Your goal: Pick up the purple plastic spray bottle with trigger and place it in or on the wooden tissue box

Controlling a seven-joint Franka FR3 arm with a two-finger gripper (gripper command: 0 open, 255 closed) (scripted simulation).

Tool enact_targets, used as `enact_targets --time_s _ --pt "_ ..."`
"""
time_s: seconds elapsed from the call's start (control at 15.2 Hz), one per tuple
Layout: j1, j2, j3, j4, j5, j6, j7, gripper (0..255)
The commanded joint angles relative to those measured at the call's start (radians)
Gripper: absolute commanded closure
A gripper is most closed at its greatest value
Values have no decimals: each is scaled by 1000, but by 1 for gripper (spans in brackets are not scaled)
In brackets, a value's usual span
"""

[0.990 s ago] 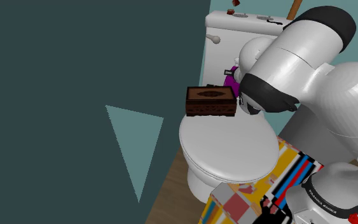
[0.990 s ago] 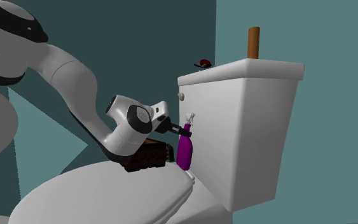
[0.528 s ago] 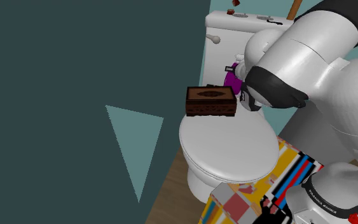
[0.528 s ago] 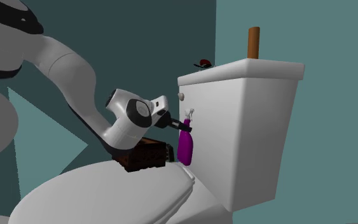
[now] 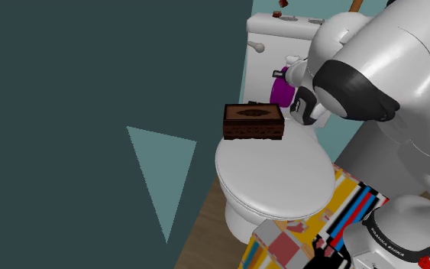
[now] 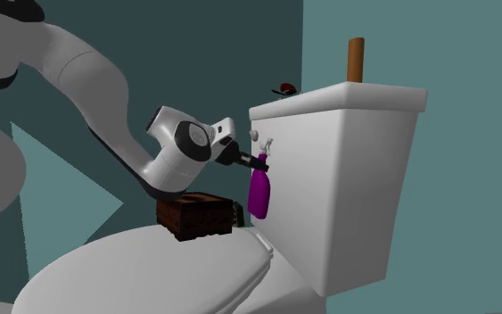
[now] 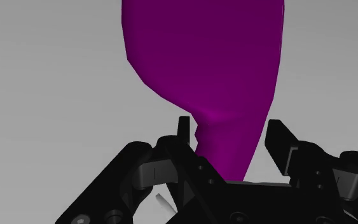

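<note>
Claw [image 6: 257,161] condition: pinched shut on the narrow neck of the purple plastic spray bottle [image 6: 259,192], just under its white trigger head [image 6: 267,143]. Seen from the wrist, my 2 fingers [image 7: 279,141] stand either side of that neck, with the purple body [image 7: 209,57] swelling out beyond them.

Location of the load: the bottle hangs upright from my grip, close in front of the white toilet tank [image 6: 347,187]. Its base is off the surface and touches nothing that I can see. From the shoulder camera it sits at [image 5: 280,92], beyond the dark brown wooden tissue box [image 5: 253,122] and toward that view's upper right.

Location of the target: the box [image 6: 195,217] rests at the back of the closed white toilet lid [image 5: 274,172]. It is near the bottle but lower, on the second exterior view's left.

Finding — step 1, the pick-up, reads as complete; step 2, the transfer, is in hand.

Requirement for the next move: carry the bottle sideways away from the tank until its base stands over the box top, with enough height to pass the box's near edge. Then lower it until the base meets the carved top and only then spread the fingers. I judge the bottle too wide for the slot, so on top it goes — and, being tall and slim, it wants a level, centred set-down.
</note>
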Motion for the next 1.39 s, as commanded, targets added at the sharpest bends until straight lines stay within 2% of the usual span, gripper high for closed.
enact_targets --time_s 0.0,0.59,1.32 --pt "21 25 -28 2 -13 -22 -13 255" --pt "138 121 -170 10 -60 -120 -69 255" --pt "310 215 -365 43 -108 -252 -130 255"
